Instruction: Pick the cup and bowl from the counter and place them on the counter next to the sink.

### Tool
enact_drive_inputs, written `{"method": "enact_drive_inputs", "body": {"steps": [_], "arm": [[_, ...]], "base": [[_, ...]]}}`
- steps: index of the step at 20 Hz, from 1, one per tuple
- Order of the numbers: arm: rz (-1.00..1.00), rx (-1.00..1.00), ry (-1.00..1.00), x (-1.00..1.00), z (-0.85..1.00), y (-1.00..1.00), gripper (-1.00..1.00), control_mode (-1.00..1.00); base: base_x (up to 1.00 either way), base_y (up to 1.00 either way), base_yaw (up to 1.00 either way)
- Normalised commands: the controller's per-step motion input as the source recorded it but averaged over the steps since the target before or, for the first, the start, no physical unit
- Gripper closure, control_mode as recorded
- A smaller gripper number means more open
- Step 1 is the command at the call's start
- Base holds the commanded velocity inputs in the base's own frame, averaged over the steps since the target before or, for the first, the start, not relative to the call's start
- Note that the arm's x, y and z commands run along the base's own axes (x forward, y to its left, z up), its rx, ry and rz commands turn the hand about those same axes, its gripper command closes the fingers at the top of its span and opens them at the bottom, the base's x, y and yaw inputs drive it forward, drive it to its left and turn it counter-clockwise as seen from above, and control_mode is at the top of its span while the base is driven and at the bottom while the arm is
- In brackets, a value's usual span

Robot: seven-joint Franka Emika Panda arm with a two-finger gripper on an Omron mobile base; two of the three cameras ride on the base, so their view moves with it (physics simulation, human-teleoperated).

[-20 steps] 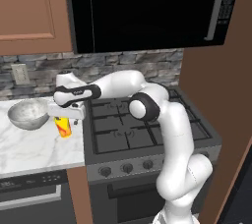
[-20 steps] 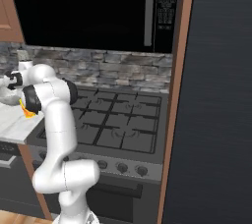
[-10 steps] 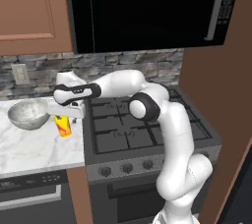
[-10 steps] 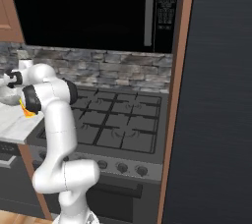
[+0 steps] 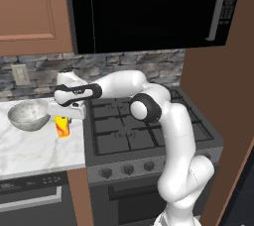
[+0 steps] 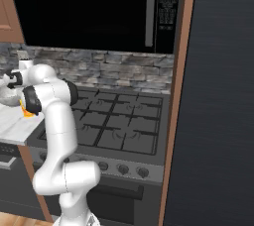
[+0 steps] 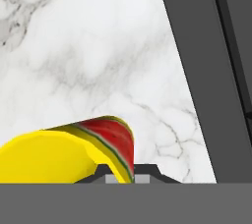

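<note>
The yellow cup (image 5: 62, 126) with its red-orange mark stands on the white marble counter (image 5: 30, 146), close to the stove's left edge. My gripper (image 5: 64, 116) reaches down onto the cup's top from the right and is shut on its rim. In the hand view the cup (image 7: 64, 152) sits at the bottom left, its red and yellow wall running down between my gripper (image 7: 123, 176) tips. The silver-grey bowl (image 5: 29, 115) rests on the counter just left of the cup, apart from it. The sink is out of view.
The black gas stovetop (image 5: 136, 126) borders the counter on the right; its dark edge (image 7: 197, 70) runs beside the cup. A stone backsplash with a wall outlet (image 5: 21, 75) stands behind. Cabinets and a microwave (image 5: 144, 12) hang overhead.
The jaws have closed from wide open onto the cup's rim. The arm and bowl have stayed where they were, but the cup has shifted slightly.
</note>
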Motion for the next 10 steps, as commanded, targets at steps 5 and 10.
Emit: {"method": "enact_drive_inputs", "body": {"steps": [5, 10], "arm": [[0.00, 0.00, 0.00, -0.19, 0.00, -0.12, 1.00, -1.00], [0.00, 0.00, -0.05, -0.46, 0.01, -0.40, 1.00, -1.00]], "base": [[0.00, 0.00, 0.00], [0.00, 0.00, 0.00]]}}
